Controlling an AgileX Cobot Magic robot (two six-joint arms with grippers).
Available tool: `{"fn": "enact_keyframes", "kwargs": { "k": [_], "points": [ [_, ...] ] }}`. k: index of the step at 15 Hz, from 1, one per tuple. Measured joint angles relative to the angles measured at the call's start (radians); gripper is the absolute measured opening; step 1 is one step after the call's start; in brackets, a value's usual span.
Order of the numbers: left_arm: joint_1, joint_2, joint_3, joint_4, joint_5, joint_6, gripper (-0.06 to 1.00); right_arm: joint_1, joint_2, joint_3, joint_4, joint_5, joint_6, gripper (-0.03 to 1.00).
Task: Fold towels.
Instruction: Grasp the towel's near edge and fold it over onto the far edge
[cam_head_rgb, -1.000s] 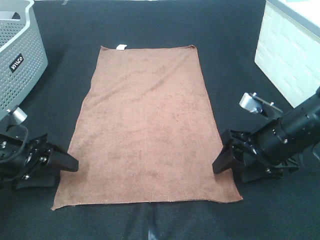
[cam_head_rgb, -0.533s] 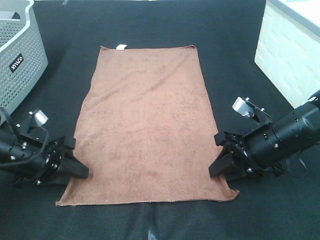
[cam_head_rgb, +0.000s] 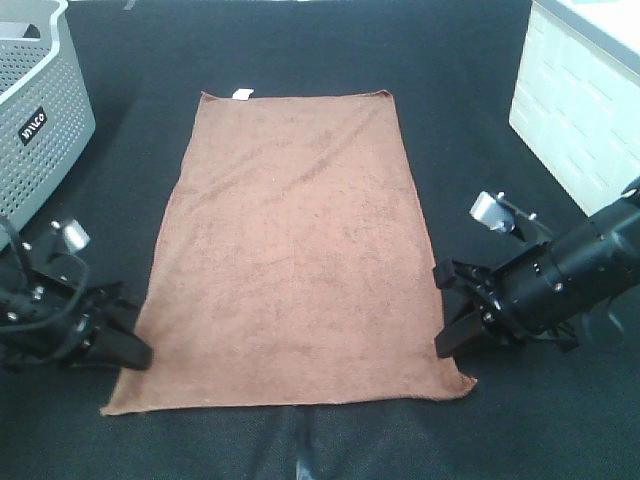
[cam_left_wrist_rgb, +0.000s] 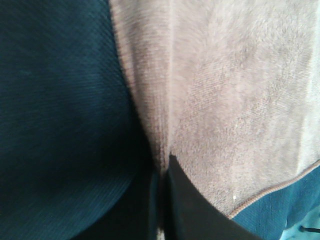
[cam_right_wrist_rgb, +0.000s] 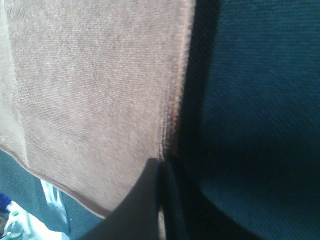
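The reddish-brown towel (cam_head_rgb: 290, 250) lies flat on the black mat, long side running away from me, with its small white tag (cam_head_rgb: 241, 95) at the far short edge. My left gripper (cam_head_rgb: 140, 355) sits low at the towel's left long edge near the front corner. The left wrist view shows this gripper (cam_left_wrist_rgb: 162, 172) shut, with the towel (cam_left_wrist_rgb: 225, 100) hem pinched between its fingers. My right gripper (cam_head_rgb: 445, 345) is at the right long edge near the front corner. In the right wrist view it (cam_right_wrist_rgb: 161, 167) is shut on the towel (cam_right_wrist_rgb: 90, 80) hem.
A grey perforated basket (cam_head_rgb: 40, 110) stands at the back left. A white crate (cam_head_rgb: 580, 110) stands at the back right. The black mat (cam_head_rgb: 460, 130) surrounds the towel on all sides.
Both grippers moved in onto the towel's long edges and went from open to shut on the hems. The front corners of the towel shifted slightly.
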Motion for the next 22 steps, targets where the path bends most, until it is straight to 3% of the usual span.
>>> {"fn": "enact_keyframes", "kwargs": {
  "k": [4,11,14,19,22],
  "points": [
    [0.02,-0.097,0.004,0.205,0.037,-0.167,0.0,0.0,-0.084,0.027,-0.071,0.023,0.091,0.0],
    [0.02,-0.226,0.223,0.238,0.056,-0.19,0.0,0.0,-0.276,0.294,-0.061,0.035,0.082,0.0],
    [0.02,-0.28,0.24,0.23,0.052,-0.192,0.0,0.0,-0.328,0.316,-0.062,0.044,0.081,0.0],
    [0.02,-0.276,0.16,0.205,-0.038,-0.192,0.0,0.0,-0.31,0.179,-0.083,0.054,0.086,0.0],
    [0.02,-0.187,-0.054,0.205,-0.017,-0.209,0.0,0.0,-0.197,-0.104,-0.212,0.102,0.196,0.0]
  ]
}}
